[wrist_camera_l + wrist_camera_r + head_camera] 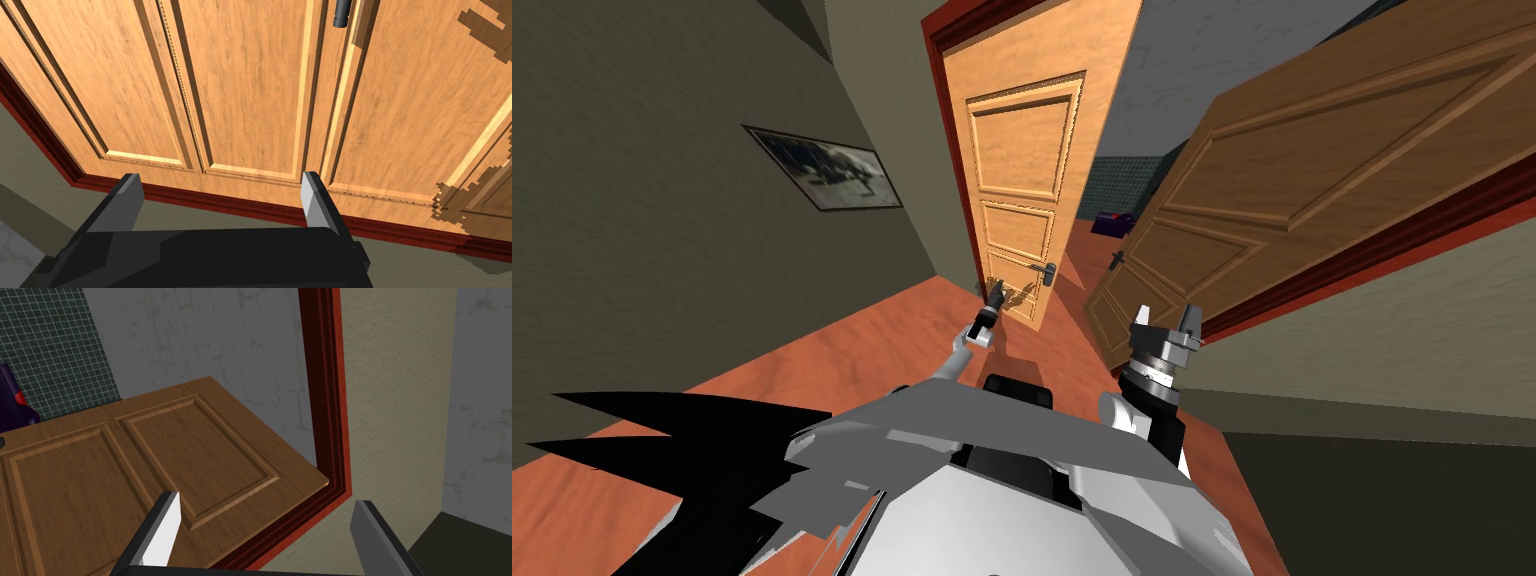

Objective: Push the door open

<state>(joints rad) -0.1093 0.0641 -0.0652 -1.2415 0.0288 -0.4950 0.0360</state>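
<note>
left gripper (220, 176): fingers wide apart, empty, aimed at the light door (1022, 180) near its handle (1049, 275), probably for leverage far from the hinges | right gripper (1167, 315): open, empty, held aside by the darker door (1312, 170)

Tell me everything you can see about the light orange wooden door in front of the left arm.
The light orange wooden door stands upright beside a dark red frame at the hallway's end. Its face has three framed rectangular panels with beaded trim, and a dark lever handle sits near its free edge. The left end effector, fingers open, points at the door's lower part, close to the handle. Whether it touches the door is unclear.
</note>
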